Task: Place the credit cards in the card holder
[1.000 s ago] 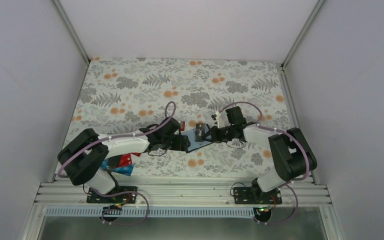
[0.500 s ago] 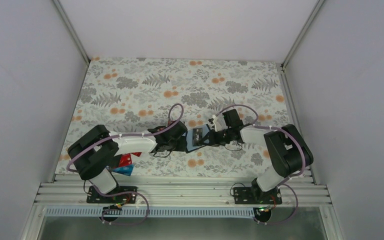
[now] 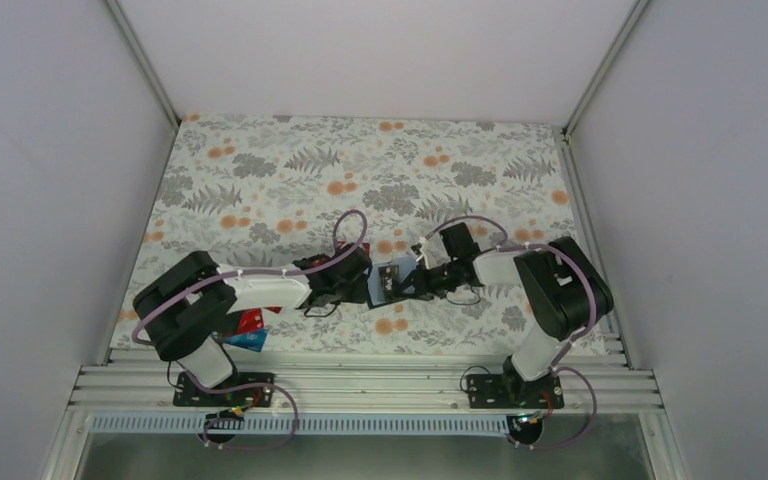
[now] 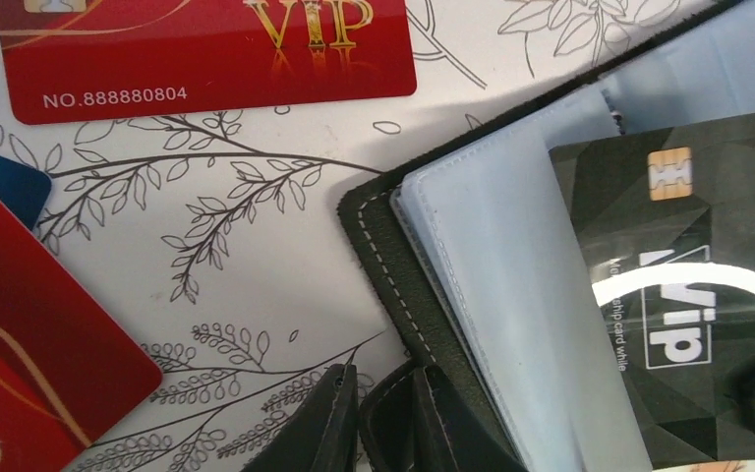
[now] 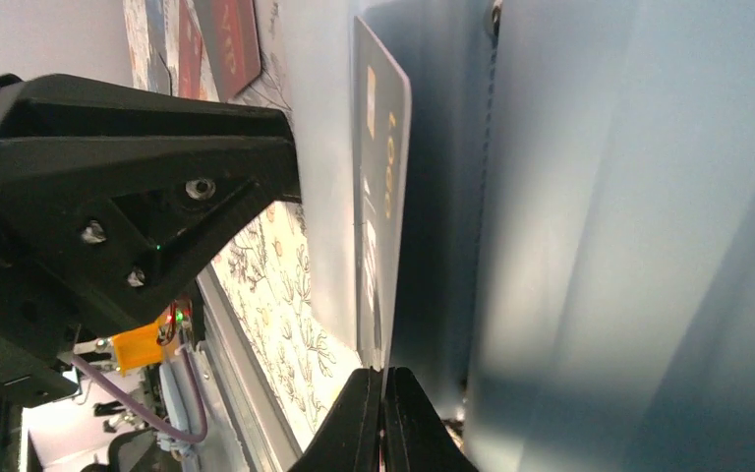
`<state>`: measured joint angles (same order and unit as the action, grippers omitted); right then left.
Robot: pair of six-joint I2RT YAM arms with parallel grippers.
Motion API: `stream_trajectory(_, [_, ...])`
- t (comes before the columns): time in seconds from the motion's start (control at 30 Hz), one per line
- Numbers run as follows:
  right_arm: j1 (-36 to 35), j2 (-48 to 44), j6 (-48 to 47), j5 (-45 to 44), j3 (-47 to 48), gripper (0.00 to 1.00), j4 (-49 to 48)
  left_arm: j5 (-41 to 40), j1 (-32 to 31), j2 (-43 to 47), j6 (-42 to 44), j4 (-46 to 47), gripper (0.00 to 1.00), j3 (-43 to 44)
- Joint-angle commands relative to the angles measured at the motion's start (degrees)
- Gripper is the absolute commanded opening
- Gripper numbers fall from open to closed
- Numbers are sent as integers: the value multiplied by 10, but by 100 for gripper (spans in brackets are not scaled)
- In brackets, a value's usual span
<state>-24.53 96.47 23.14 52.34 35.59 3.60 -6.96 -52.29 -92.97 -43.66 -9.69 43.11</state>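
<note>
The card holder (image 3: 384,283) lies open between my two grippers, black cover (image 4: 378,231) down and grey-blue sleeves (image 4: 496,285) up. My left gripper (image 4: 388,374) has its fingers close together with the near edge of the cover pinched between them. A black VIP card (image 4: 693,295) rests on edge over the sleeves, and my right gripper (image 5: 383,372) is shut on its end. In the right wrist view this black card (image 5: 378,216) stands just left of a sleeve (image 5: 570,246). In the top view the left gripper (image 3: 358,287) and right gripper (image 3: 417,282) flank the holder.
Two red cards (image 4: 206,49) (image 4: 29,344) and a blue card (image 4: 0,182) lie on the floral cloth left of the holder. In the top view red cards (image 3: 253,319) and a blue card (image 3: 245,340) lie under the left arm. The left gripper's body (image 5: 128,187) is close to the right gripper.
My left gripper has gone from wide open to nearly shut on the holder's edge. The right arm has drawn the black card leftward over the holder, which has shifted slightly left.
</note>
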Motion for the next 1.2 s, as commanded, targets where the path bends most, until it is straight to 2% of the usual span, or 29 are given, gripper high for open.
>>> stream_trajectory(0.0, [-13, 32, 0, 19, 4, 4, -2, -18, -4, 22, 42, 21, 16, -15])
stream_trajectory(0.4, [-26, 50, -4, 43, 27, 4, 10, -12, 5, 65, 126, 28, 15, -36])
stream_trajectory(1.17, [-57, 96, -7, 65, 67, 4, 10, 5, 33, 81, 152, 35, 10, -55])
